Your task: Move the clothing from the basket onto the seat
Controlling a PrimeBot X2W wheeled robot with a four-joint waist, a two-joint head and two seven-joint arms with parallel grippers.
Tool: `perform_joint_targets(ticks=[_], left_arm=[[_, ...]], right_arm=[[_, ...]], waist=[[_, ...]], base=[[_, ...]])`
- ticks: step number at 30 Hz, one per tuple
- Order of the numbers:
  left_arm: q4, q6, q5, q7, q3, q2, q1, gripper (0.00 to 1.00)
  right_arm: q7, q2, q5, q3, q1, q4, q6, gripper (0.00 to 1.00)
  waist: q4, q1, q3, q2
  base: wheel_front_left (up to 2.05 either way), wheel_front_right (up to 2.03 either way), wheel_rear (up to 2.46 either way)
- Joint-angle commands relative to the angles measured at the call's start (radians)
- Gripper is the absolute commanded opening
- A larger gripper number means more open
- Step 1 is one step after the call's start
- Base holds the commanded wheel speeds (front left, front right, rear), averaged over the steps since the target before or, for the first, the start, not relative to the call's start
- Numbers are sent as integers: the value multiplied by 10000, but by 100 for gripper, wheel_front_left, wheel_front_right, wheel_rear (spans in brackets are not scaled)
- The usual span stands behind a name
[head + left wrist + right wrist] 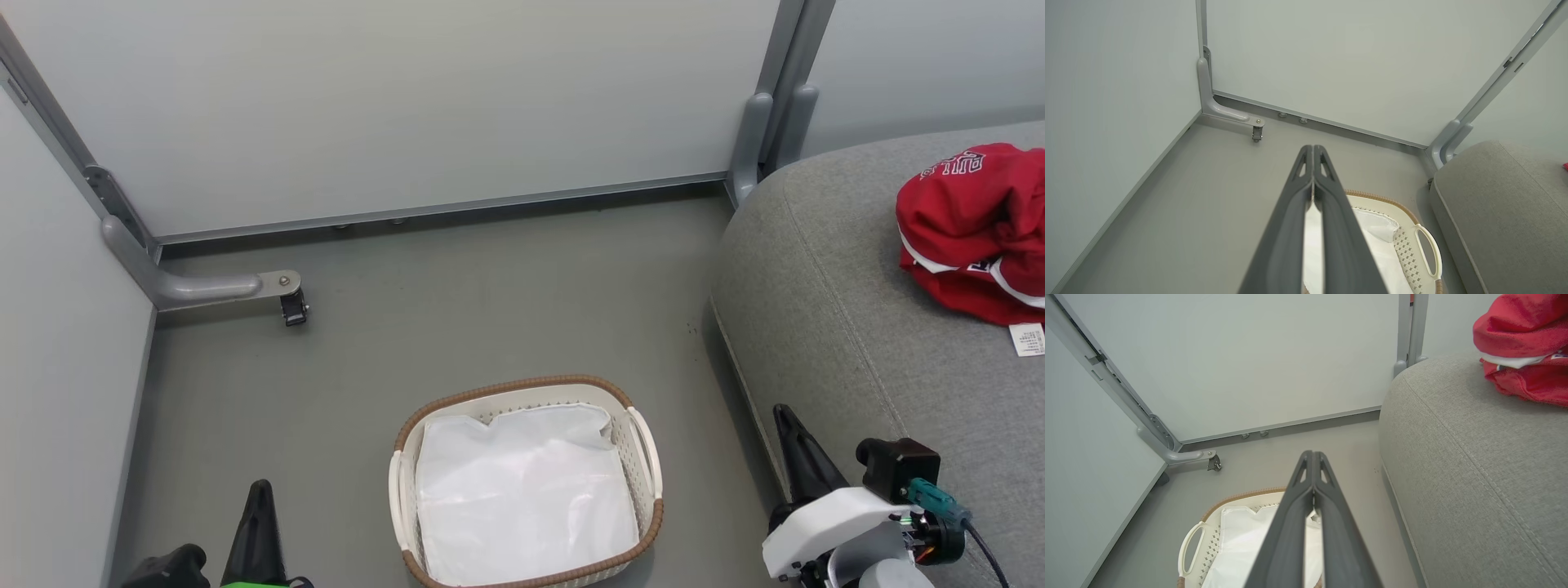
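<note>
Clothing [976, 233] bunched on seat [849, 310], lettering readable from head | basket [522, 390] on floor [490, 286], white liner [522, 498] inside | wrist views: left gripper [1312, 148], right gripper [1312, 453] fingers pressed together, empty
</note>
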Motion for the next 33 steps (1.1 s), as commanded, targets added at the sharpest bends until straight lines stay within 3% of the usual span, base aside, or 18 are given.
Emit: perform_joint_targets(ticks=[1, 33], left_arm=[[-127, -85, -440, 91, 82, 25, -272, 0], [-40, -361, -5005, 1405, 660, 33, -1084, 0]], right_arm=[[102, -32, 478, -98, -156, -216, -1, 0], [1418, -71, 5443, -854, -204, -593, -4, 0]], waist=[[2, 0, -1, 0], [24, 0, -17, 0]], base=[[0, 0, 0], [0, 0, 0]])
